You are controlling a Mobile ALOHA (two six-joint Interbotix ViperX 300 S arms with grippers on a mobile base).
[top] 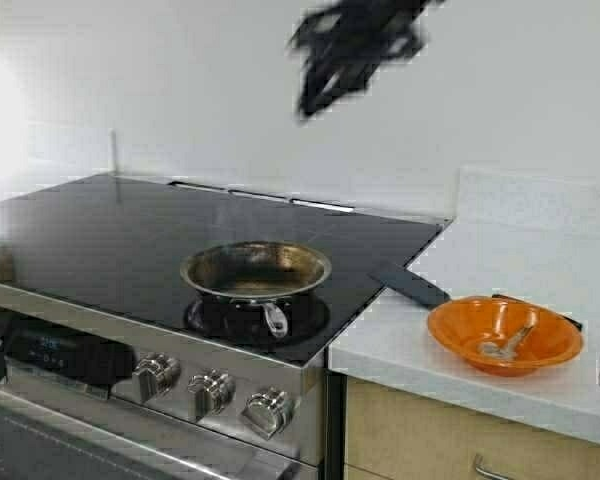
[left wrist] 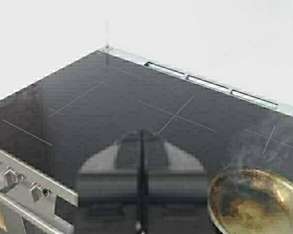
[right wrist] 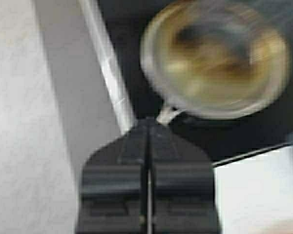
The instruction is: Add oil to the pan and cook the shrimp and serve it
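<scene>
The pan point(top: 256, 268) sits on the black glass cooktop point(top: 100, 235) of a steel stove, on the front burner nearest the counter point(top: 520, 255), with its short steel handle pointing toward the front edge above the row of knobs point(top: 210, 392). Its inside is browned and dark, and in the left wrist view a faint wisp of steam rises beside its rim. No oil is visible in any view. To the right of the stove, an orange bowl point(top: 504, 334) rests on the pale counter, holding one small pale curled piece, the shrimp point(top: 507, 345). A dark flat utensil point(top: 412, 286) lies between the pan and the bowl, across the edge of the cooktop and onto the counter. The right hand point(top: 355, 45) is raised high above the stove, blurred against the white wall; its own wrist view looks straight down on the pan and shows the two fingers point(right wrist: 118, 180) pressed together with nothing between them. The left hand point(left wrist: 141, 183) is held up in front of the stove, its fingers likewise closed together and empty.
</scene>
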